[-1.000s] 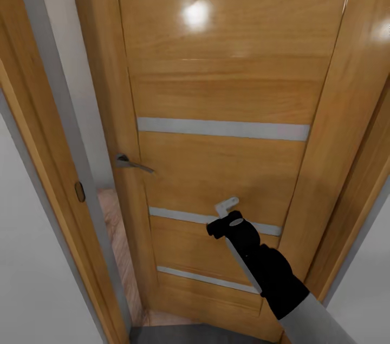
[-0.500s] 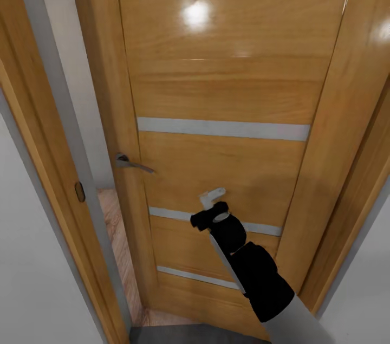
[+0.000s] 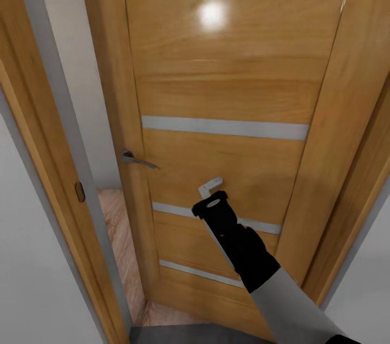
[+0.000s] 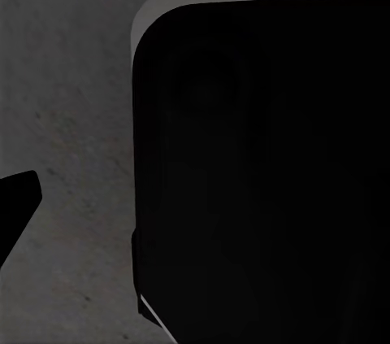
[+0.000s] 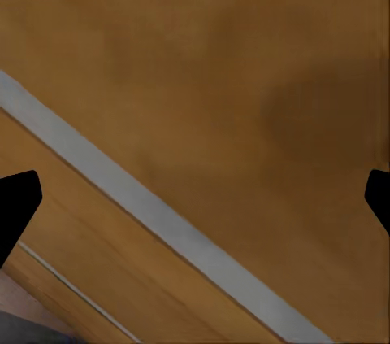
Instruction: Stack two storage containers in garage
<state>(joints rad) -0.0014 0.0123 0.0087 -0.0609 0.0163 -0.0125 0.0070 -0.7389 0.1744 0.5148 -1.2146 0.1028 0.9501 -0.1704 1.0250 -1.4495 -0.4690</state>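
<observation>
Right gripper (image 3: 210, 187) shifted left and slightly up along wooden door (image 3: 227, 89), now nearer door handle (image 3: 138, 160) than one second ago. Door swung slightly further open; gap at its handle edge wider, more light wood flooring (image 3: 116, 235) visible beyond.

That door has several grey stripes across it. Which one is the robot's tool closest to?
The third grey stripe from the top, just below the handle. The right tool hovers right above it; the other stripes lie well above or below.
</observation>
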